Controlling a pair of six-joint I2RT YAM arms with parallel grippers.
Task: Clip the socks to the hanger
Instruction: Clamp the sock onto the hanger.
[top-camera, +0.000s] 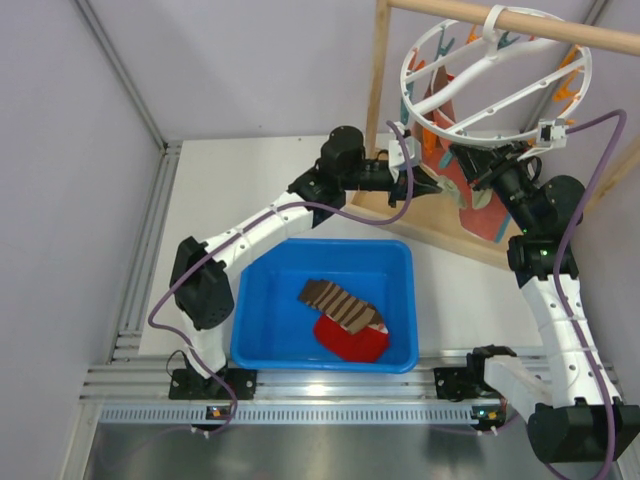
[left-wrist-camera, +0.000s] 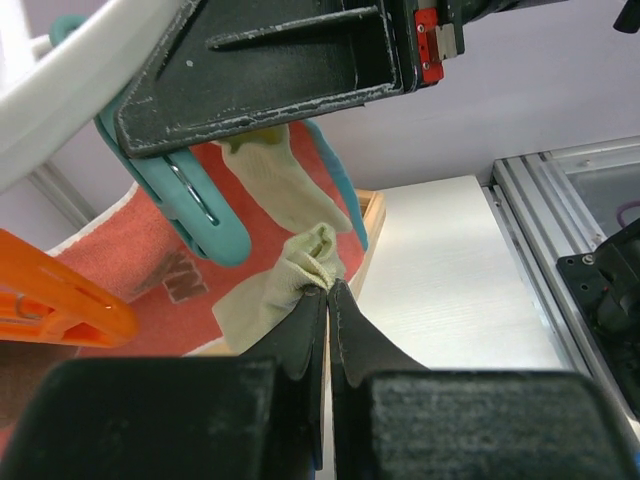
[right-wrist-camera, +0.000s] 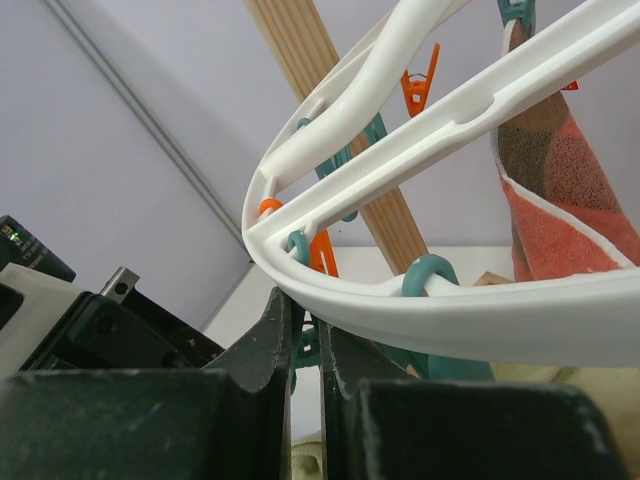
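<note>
Sock (left-wrist-camera: 290, 195), long axis near vertical

My left pincer (left-wrist-camera: 328, 288) is black, and the sock (left-wrist-camera: 290, 275) at its tips is pale cream-yellow. Just above it is a teal peg (left-wrist-camera: 205, 215). To its left are an orange peg (left-wrist-camera: 60, 305) and a salmon-red cloth (left-wrist-camera: 150, 265) edged in white. Above my black right pincer (right-wrist-camera: 306, 320), the hanger (right-wrist-camera: 450, 300) is white.

One blue bin (top-camera: 345, 245) on the tabletop (top-camera: 440, 290) holds two socks — one brown striped sock (top-camera: 340, 303), one red sock (top-camera: 352, 340). Beyond the bin: one white ring hanger (right-wrist-camera: 450, 305), one salmon-red cloth (left-wrist-camera: 130, 250), one cream sock (left-wrist-camera: 290, 280), one wooden frame (top-camera: 378, 90). Orange and teal pegs (left-wrist-camera: 200, 215) number several — too overlapped to count. Two robot arms (top-camera: 262, 228) flank the bin.
</note>
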